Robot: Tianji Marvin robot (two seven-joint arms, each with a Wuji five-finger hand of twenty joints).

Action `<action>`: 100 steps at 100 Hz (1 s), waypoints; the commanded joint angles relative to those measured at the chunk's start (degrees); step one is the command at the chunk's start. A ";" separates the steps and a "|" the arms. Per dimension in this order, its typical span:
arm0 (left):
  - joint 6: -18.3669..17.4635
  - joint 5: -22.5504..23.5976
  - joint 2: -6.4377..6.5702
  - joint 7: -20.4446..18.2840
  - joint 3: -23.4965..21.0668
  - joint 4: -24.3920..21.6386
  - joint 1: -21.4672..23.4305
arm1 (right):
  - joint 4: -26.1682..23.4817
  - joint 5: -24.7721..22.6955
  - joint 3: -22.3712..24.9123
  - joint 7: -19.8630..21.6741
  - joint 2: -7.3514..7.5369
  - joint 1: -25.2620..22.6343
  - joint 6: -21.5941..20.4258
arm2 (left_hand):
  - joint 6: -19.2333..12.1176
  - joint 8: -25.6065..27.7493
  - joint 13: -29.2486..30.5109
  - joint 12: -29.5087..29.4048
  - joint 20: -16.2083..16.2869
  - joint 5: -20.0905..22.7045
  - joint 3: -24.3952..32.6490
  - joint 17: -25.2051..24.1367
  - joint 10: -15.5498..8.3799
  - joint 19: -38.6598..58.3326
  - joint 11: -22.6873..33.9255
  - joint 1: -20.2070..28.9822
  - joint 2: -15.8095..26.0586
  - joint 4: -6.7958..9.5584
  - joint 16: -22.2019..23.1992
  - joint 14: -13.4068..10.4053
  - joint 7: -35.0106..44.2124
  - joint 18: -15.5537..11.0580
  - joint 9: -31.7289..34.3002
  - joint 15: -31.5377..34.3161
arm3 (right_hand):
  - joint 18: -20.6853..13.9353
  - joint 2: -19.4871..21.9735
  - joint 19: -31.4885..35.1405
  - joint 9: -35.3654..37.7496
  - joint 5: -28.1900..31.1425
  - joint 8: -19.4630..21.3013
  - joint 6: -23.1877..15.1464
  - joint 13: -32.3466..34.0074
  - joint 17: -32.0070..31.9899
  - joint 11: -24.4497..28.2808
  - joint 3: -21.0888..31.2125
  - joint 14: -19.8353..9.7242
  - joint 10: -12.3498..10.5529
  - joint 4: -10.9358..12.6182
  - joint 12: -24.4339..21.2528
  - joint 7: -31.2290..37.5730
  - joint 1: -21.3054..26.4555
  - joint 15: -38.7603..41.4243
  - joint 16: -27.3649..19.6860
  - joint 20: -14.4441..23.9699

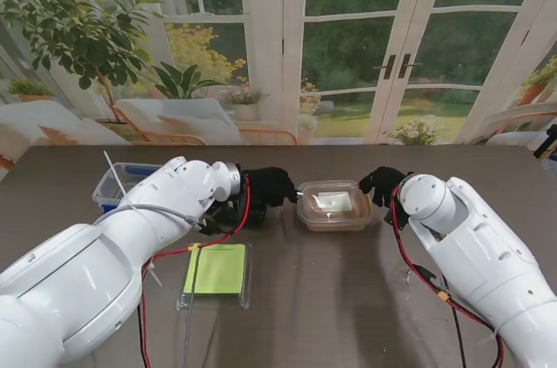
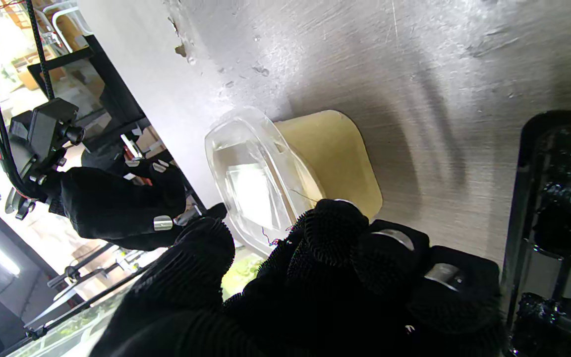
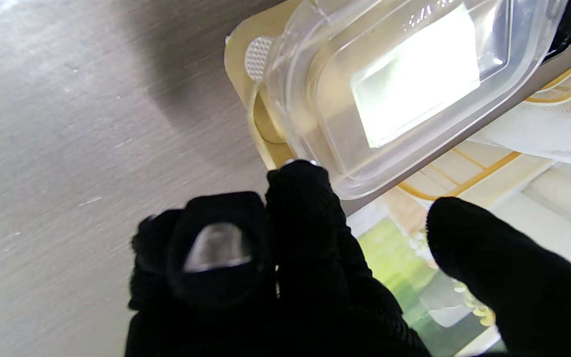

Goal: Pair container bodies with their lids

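Blue tub (image 1: 122,184): you see it toward the table's (image 1: 348,298) left edge, far from the near edge, clear.
Green lid (image 1: 218,270): flat, left of centre, close to your near edge.
Left hand (image 1: 270,185): fingertips (image 2: 332,223) touch the box's left end; you can't tell whether it grips.
Box (image 1: 334,204): mid-table, clear lid (image 2: 251,183) askew on the cream body (image 2: 340,153).
Right hand (image 1: 381,184): at the box's right end, one fingertip (image 3: 298,173) against the rim, thumb apart; a hold is not clear.
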 commanded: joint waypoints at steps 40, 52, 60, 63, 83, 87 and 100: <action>0.62 -0.83 -1.13 -2.17 -0.47 -0.89 -0.24 | 0.59 -0.84 -0.55 -0.03 -0.95 0.60 0.71 | -0.54 -1.62 -0.36 0.19 0.76 -0.74 0.44 -1.65 -0.66 -0.64 0.73 -0.63 0.25 -1.42 0.62 2.86 -3.88 -3.82 -0.49 1.01 | 1.29 -0.82 0.31 0.32 1.18 0.40 -10.85 1.20 7.41 1.92 1.49 3.15 1.48 1.08 0.54 1.28 -0.48 0.77 -0.19 1.98; 0.91 -0.97 -1.17 -2.43 -0.62 -0.87 -0.11 | 0.78 -1.08 -0.58 -0.19 -0.97 0.65 0.96 | -0.94 -1.72 -0.37 0.28 0.76 -1.41 0.15 -1.65 -0.72 -0.64 0.86 -0.61 0.40 -1.43 0.62 2.88 -4.16 -3.82 -0.61 1.03 | 1.35 -0.81 0.33 0.39 1.00 0.48 -10.72 1.30 7.48 1.96 1.57 3.16 1.48 1.08 0.53 1.43 -0.43 0.80 -0.20 1.96; 1.19 -1.03 -1.14 -2.56 -0.76 -0.87 0.04 | 0.75 -1.17 -0.56 -0.23 -0.96 0.64 1.19 | -1.44 -1.84 -0.66 0.29 0.75 -2.29 -0.19 -1.91 -0.69 -0.75 0.85 -0.63 0.60 -1.46 0.63 2.82 -4.52 -3.96 -0.72 0.96 | 1.37 -0.81 0.33 0.37 0.90 0.56 -10.62 1.31 7.48 1.95 1.66 3.54 1.47 1.08 0.52 1.59 -0.36 0.81 -0.20 1.94; 1.31 -1.03 -1.13 -2.59 -0.80 -0.86 0.09 | 0.62 -1.21 -0.53 -0.20 -0.94 0.61 1.35 | -1.48 -1.87 -0.73 0.29 0.75 -2.50 -0.28 -1.93 -0.65 -0.77 0.83 -0.55 0.62 -1.45 0.64 2.88 -4.61 -4.00 -0.76 0.94 | 1.37 -0.83 0.33 0.39 0.85 0.58 -10.53 1.33 7.48 1.96 1.67 3.50 1.44 1.08 0.51 1.63 -0.34 0.81 -0.21 1.94; 2.17 -0.84 -0.98 -2.61 -0.88 -0.86 0.29 | 0.47 -1.40 -0.66 -0.47 -1.00 0.57 1.98 | -1.80 -2.09 -1.39 0.25 0.82 -4.07 -1.33 -2.69 -0.44 -1.10 0.55 -0.68 0.88 -1.47 0.73 3.05 -5.22 -4.21 -1.47 0.71 | 1.33 -0.99 0.36 0.41 0.35 0.73 -10.27 1.29 7.53 1.98 1.90 3.09 1.42 1.06 0.49 1.93 -0.26 0.77 -0.24 1.91; 2.37 -0.79 -0.95 -2.62 -0.87 -0.86 0.32 | 0.48 -1.38 -0.72 -0.62 -1.05 0.57 2.09 | -1.76 -2.14 -1.82 0.24 0.88 -4.49 -1.64 -3.16 -0.33 -1.30 0.43 -0.83 0.94 -1.43 0.77 3.06 -5.37 -4.30 -1.82 0.57 | 1.33 -0.95 0.36 0.40 -0.11 0.72 -10.31 1.26 7.53 1.99 1.95 3.24 1.41 1.06 0.49 1.85 -0.23 0.78 -0.24 1.90; 2.96 -0.64 -0.86 -2.58 -0.91 -0.85 0.46 | 0.56 -1.40 -1.08 -1.26 -1.24 0.67 2.48 | -2.00 -2.53 -2.81 0.22 1.17 -7.40 -2.43 -4.26 -0.11 -1.83 0.08 -1.17 1.10 -1.22 0.95 3.11 -6.45 -4.67 -2.85 0.25 | 1.34 -0.90 0.40 0.39 -1.73 1.20 -10.28 1.34 7.55 2.09 2.05 3.37 1.44 0.99 0.49 2.71 -0.23 0.84 -0.26 1.87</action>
